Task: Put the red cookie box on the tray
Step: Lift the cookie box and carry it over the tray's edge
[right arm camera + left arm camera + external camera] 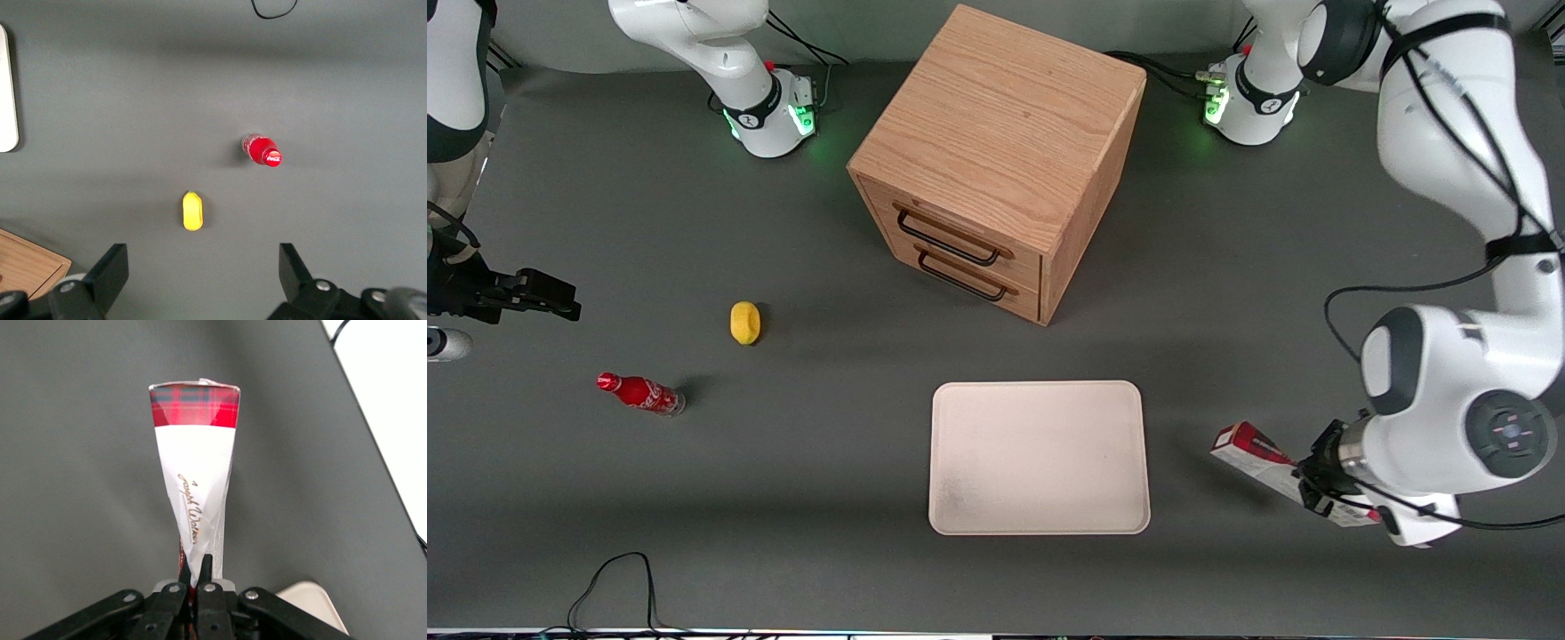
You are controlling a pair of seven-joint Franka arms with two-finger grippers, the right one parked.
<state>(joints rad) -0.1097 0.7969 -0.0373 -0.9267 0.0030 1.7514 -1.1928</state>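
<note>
The red cookie box (pixel 1249 451) (pixel 195 473) is a slim red and white carton with a tartan end. My left gripper (pixel 1316 487) (pixel 197 577) is shut near the middle of it. The carton's tartan end sticks out away from the fingers and throws a shadow on the grey table. It hangs beside the tray (pixel 1039 458), toward the working arm's end of the table and apart from the rim. The tray is a pale cream-pink rectangle with nothing on it, and its edge (pixel 7 93) shows in the right wrist view.
A wooden two-drawer cabinet (pixel 996 160) stands farther from the front camera than the tray. Toward the parked arm's end lie a yellow lemon-shaped object (pixel 744 322) (pixel 193 211) and a small red soda bottle (pixel 640 393) (pixel 263 150). A black cable (pixel 614 578) loops at the table's near edge.
</note>
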